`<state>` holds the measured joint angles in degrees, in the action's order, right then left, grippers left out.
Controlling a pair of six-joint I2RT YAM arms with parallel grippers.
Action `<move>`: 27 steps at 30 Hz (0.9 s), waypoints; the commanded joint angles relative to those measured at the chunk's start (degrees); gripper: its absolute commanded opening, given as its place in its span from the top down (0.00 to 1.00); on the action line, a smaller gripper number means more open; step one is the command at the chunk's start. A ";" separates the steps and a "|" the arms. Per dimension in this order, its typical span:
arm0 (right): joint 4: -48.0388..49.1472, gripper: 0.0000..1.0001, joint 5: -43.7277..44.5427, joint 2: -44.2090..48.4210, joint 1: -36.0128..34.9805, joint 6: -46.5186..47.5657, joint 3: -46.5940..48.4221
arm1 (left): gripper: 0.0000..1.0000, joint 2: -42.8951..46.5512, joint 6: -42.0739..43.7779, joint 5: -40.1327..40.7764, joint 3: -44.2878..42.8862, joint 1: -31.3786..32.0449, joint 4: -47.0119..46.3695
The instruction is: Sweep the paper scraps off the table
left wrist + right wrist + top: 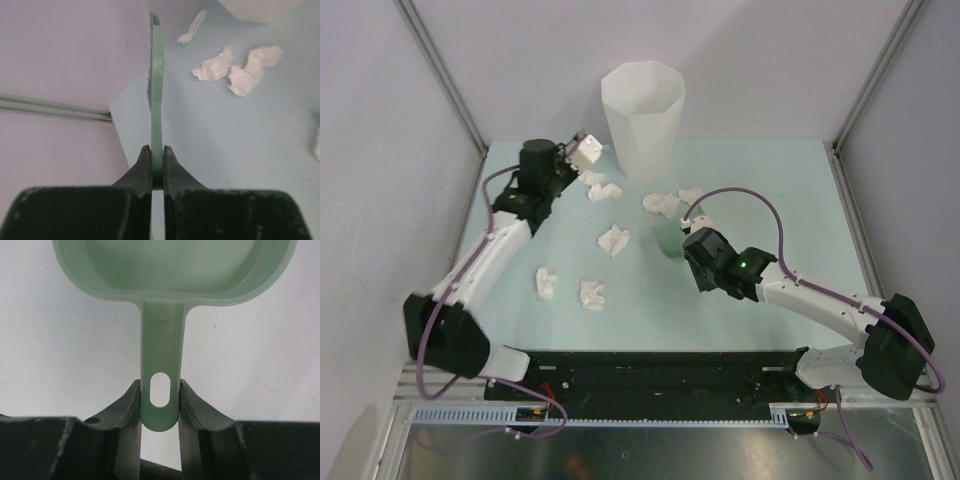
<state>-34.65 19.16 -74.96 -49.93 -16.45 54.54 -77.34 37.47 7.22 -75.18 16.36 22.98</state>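
Note:
Several crumpled white paper scraps lie on the pale mint table [770, 200]: one [613, 239] at the middle, two [546, 282] [591, 294] nearer the front, others [603, 190] [661, 204] toward the bin. My left gripper [565, 155] at the far left is shut on a thin green handle [157, 100] seen edge-on, with a green bristled head [587, 150] at its end. Scraps [215, 67] [252, 67] lie right of it. My right gripper [692, 245] is shut on the handle [160, 385] of the green dustpan [175, 265], which rests mid-table [670, 240].
A tall white faceted bin [642, 105] stands at the back centre, just right of my left gripper. Pale walls and metal frame posts [445, 75] close in the table's sides. A black rail [650, 365] runs along the near edge.

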 commanded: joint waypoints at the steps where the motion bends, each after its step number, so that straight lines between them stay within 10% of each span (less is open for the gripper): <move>1: 3.54 1.00 1.41 3.67 -0.25 2.74 0.30 | 1.00 -9.56 18.84 7.01 6.27 2.01 -33.91; 11: 3.54 1.00 1.41 7.10 -0.43 4.58 0.30 | 1.00 -32.77 32.03 -5.01 -8.92 -3.43 -41.71; 27: 4.33 1.00 0.27 6.32 -0.43 4.05 0.30 | 1.00 -48.25 52.96 -9.52 -23.00 -3.62 -12.35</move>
<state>-32.58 19.42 -68.95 -50.13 -12.97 54.48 -123.66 84.49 -3.22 -96.99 11.90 5.34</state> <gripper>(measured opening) 0.317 0.050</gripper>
